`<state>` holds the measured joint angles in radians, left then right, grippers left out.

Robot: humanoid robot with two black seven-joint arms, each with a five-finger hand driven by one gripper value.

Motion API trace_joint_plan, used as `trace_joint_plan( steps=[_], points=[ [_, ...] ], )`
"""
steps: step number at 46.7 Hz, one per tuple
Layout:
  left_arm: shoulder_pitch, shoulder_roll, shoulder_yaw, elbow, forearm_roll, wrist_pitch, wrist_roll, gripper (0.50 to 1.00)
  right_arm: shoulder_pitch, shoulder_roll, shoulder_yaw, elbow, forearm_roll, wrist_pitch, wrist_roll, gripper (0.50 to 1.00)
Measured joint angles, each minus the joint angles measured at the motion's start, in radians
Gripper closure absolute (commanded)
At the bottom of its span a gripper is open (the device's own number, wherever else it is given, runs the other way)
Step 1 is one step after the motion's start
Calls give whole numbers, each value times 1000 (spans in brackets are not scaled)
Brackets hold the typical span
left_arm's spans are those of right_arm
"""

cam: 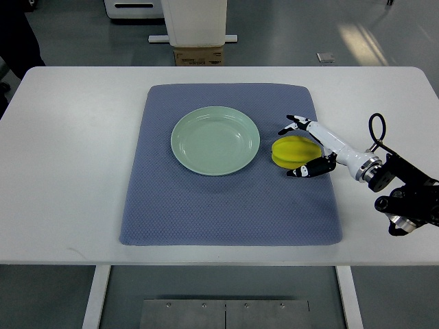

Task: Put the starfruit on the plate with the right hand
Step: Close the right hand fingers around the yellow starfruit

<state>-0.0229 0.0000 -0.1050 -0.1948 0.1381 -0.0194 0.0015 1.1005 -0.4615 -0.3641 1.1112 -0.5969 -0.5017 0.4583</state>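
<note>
while beside the plate [215, 140], right hand [302, 147] is open around starfruit [291, 151]

Place: a robotics lab or test room, not a home.
Floor: smooth grey-blue [384, 41], glossy, with light reflected on it, of the industrial sort.
Table: plain white table [75, 164] on metal legs, a bolted steel base plate [225, 314] under it.
Layout: one blue-grey mat [226, 205] squared on the table, one pale green plate [215, 140] set on it, arranged like a test setup.
Robot: a white and black arm with exposed cable and its right hand [305, 147] reaching over the mat.
Background: the white base of some equipment [193, 24] and a cardboard box [198, 55] on the floor beyond the table.
</note>
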Motion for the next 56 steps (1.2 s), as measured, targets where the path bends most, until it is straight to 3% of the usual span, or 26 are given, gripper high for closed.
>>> trace_joint_plan(
  steps=[33, 50, 52, 56],
  points=[
    [0, 0, 1, 0, 0, 0, 0, 500, 19, 18, -42, -36, 0, -4, 0, 536],
    [0, 0, 0, 0, 0, 0, 0, 500, 33, 18, -99, -37, 0, -19, 2, 760],
    [0, 0, 0, 0, 0, 0, 0, 500, 35, 18, -106, -37, 0, -19, 2, 799],
    [0, 0, 0, 0, 0, 0, 0, 500, 43, 18, -117, -41, 1, -20, 2, 946]
  ],
)
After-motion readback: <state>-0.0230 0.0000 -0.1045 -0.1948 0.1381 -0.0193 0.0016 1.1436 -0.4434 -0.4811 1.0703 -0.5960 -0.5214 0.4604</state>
